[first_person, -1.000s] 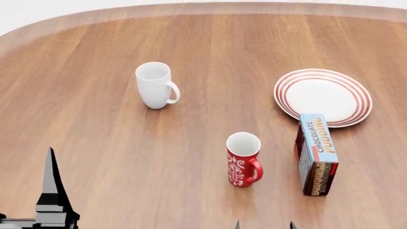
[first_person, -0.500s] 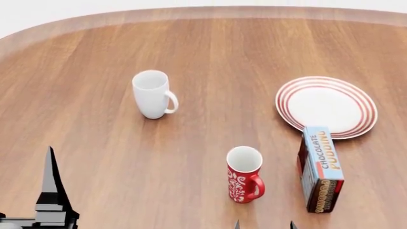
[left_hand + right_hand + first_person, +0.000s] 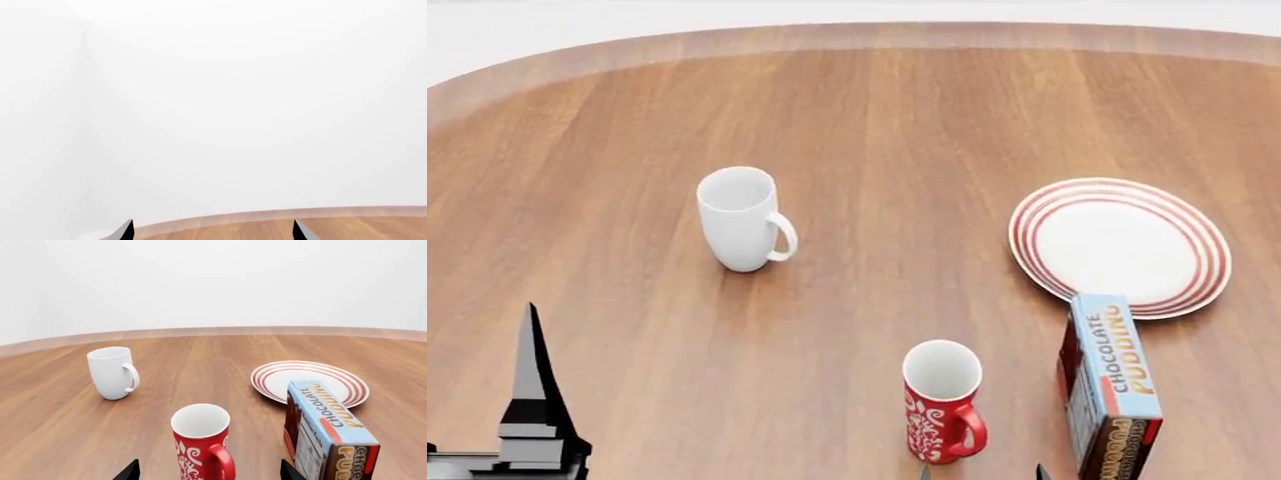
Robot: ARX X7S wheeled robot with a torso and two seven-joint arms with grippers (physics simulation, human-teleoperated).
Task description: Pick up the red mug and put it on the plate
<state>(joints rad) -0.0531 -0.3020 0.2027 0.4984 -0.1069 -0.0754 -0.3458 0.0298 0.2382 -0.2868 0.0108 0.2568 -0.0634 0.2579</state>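
At the head view's lower left, the left gripper stands low over the table with one dark finger pointing up, and its wrist view shows two tips set wide apart. Farther right stands a white mug, then the red mug, upright near the table's front edge. The right gripper sits level just in front of it, fingers spread to either side, with a pudding box and the plate at right.

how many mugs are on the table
2. The white mug stands toward the table's left-middle. The red mug stands nearer the robot, right of centre, beside the pudding box. Nothing seems to hide a third.
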